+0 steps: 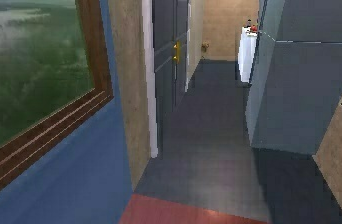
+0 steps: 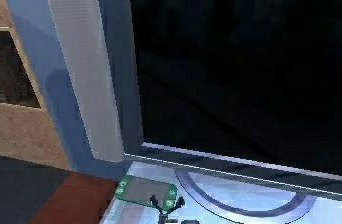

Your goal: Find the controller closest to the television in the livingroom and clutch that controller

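Forward view: a narrow strip of dark floor (image 1: 204, 130) runs ahead between a door (image 1: 167, 50) on its left and a grey block (image 1: 304, 90) on its right, so there is little room to turn the base. Arm side view: television (image 2: 249, 80) on a pale bench (image 2: 334, 208), green controller (image 2: 144, 189) near the bench's left edge beside the stand's ring base (image 2: 201, 193); gripper (image 2: 165, 205) just by it, hold and finger state cannot be told. Judged step: final grasp approach; next move calls for fine alignment on the controller, with bench edge and ring base close on either side
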{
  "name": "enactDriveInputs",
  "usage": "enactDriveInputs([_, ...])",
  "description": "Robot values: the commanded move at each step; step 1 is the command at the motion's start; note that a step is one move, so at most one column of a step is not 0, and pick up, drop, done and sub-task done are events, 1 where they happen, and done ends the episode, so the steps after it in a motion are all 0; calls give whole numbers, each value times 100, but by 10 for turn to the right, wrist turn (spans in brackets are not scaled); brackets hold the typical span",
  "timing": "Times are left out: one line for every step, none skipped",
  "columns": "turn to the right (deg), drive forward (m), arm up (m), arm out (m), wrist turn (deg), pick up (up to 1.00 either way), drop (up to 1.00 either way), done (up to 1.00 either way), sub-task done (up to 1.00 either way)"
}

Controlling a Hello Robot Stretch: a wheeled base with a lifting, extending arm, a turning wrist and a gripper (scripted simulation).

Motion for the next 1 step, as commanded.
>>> enactDriveInputs([0, 0, 0, 0, 0, 100, 0, 0, 0])
